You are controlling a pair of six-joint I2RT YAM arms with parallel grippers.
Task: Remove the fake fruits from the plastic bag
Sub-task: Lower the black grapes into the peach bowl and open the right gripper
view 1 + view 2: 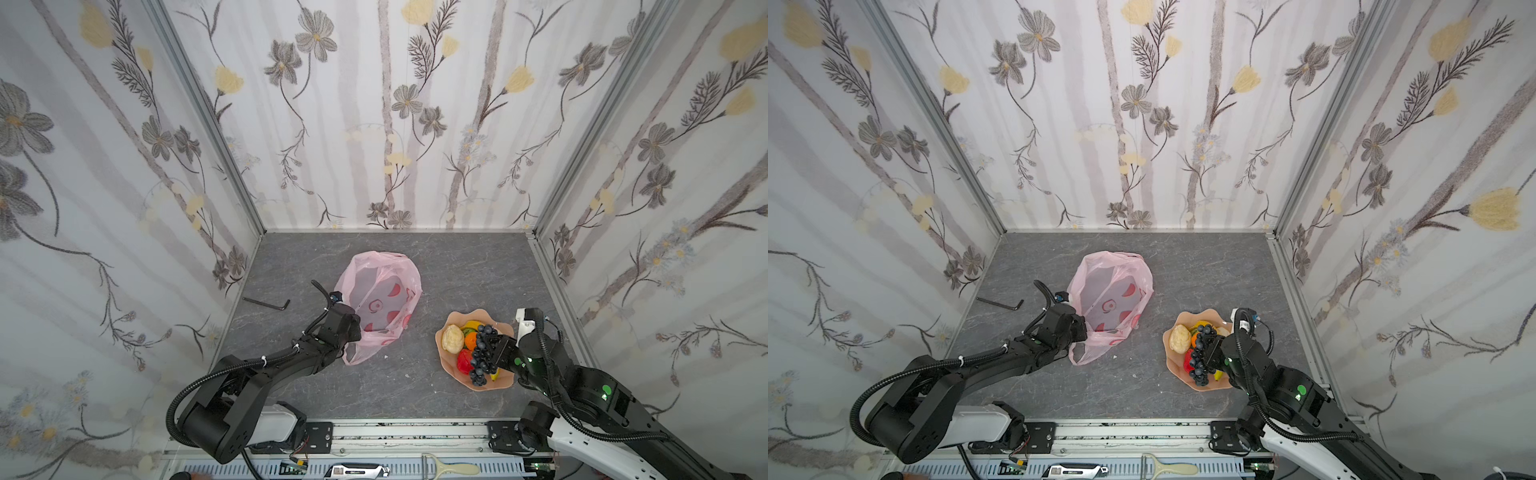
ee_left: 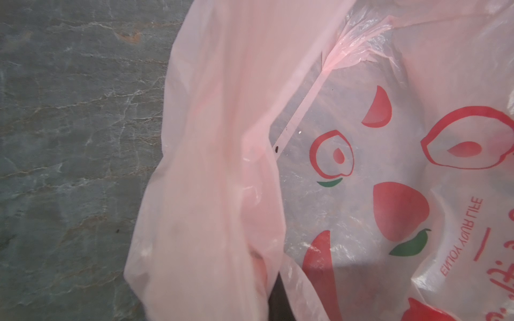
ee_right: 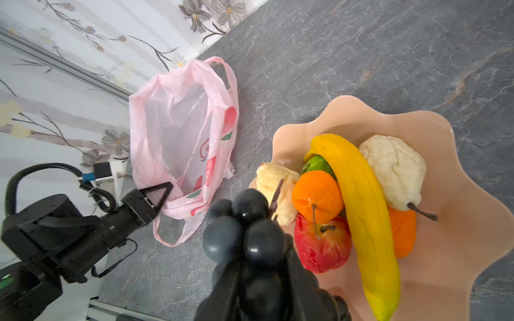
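We see the grey marbled table (image 1: 415, 386) with the plastic bag (image 1: 374, 291) lying toward its back middle, mouth gaping. The left gripper (image 3: 162, 191) is clamped tight on the bag's near rim. To the right, apart from the bag, the peach dish (image 3: 459, 222) holds the fake fruits: banana (image 3: 361, 208), two beige lumps (image 3: 395, 169), apple (image 3: 322, 247), two oranges (image 3: 317, 194) and a green fruit (image 3: 317, 164). Over the dish, the right gripper (image 1: 494, 348), jaws narrowly parted, grips the grape bunch (image 3: 244, 236); we cannot tell whether it touches the dish. A hex key (image 1: 268, 302) lies far left.
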